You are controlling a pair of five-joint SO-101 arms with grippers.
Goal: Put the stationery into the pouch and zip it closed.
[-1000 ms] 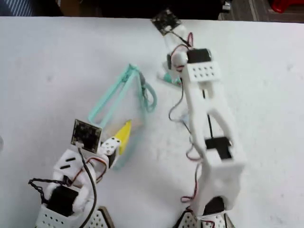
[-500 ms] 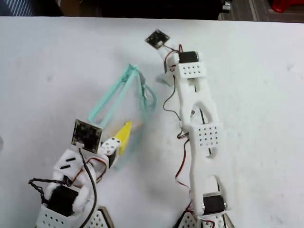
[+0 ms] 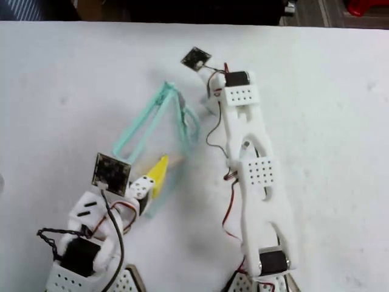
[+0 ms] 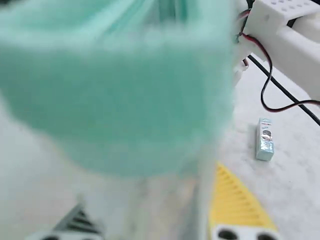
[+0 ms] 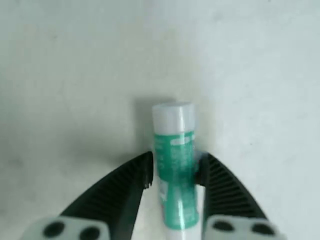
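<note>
- The glue stick (image 5: 173,150), green with a white cap, lies on the white table (image 3: 73,79) with its cap pointing away from the wrist camera.
- The right gripper (image 5: 175,165) sits around the stick's body, and its two black fingers (image 5: 131,187) press the green barrel from either side, narrowed to the stick's width.
- The pouch (image 3: 153,135), clear with teal edging, lies just beside the right arm (image 3: 255,170), towards the left arm, with one corner pointing to the table's far edge.
- The left gripper (image 3: 159,171) is at the pouch's near corner, its yellow finger (image 4: 235,202) along the edge. In the left wrist view the teal material is blurred and very close, but the fingers appear open rather than clamped on the pouch.
- A small teal-and-white rectangular piece (image 4: 264,139) lies on the table just beyond the yellow finger, apart from the pouch and near a black cable of the right arm.
</note>
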